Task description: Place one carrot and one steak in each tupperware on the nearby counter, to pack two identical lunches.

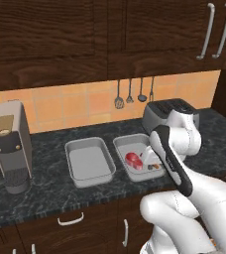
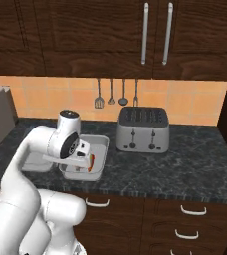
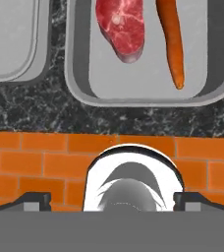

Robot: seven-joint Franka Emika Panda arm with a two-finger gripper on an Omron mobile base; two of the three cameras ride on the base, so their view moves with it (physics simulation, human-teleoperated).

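Two light-grey tupperware trays lie side by side on the black marbled counter [image 1: 45, 191]. The left tray [image 1: 89, 161] [image 3: 8, 39] holds nothing. In the right tray [image 1: 120, 148] [image 3: 133, 81] [image 2: 99, 143] lie a pink-red steak [image 1: 133, 159] [image 3: 121, 27] and an orange carrot [image 3: 172, 42] [image 2: 90, 162], a little apart. My gripper [image 1: 149, 158] [image 2: 82, 158] [image 3: 112, 199] hovers short of the right tray, open, with nothing between its wide-set fingertips [image 3: 33, 199]. The brown steak and the second carrot are out of view.
A silver toaster [image 1: 165, 113] [image 2: 143, 130] stands right of the trays, and a tall coffee machine [image 1: 11, 144] at the counter's left. Utensils [image 1: 130, 94] hang on the orange tile backsplash. Dark cabinets hang above, and drawers [image 2: 190, 211] sit below.
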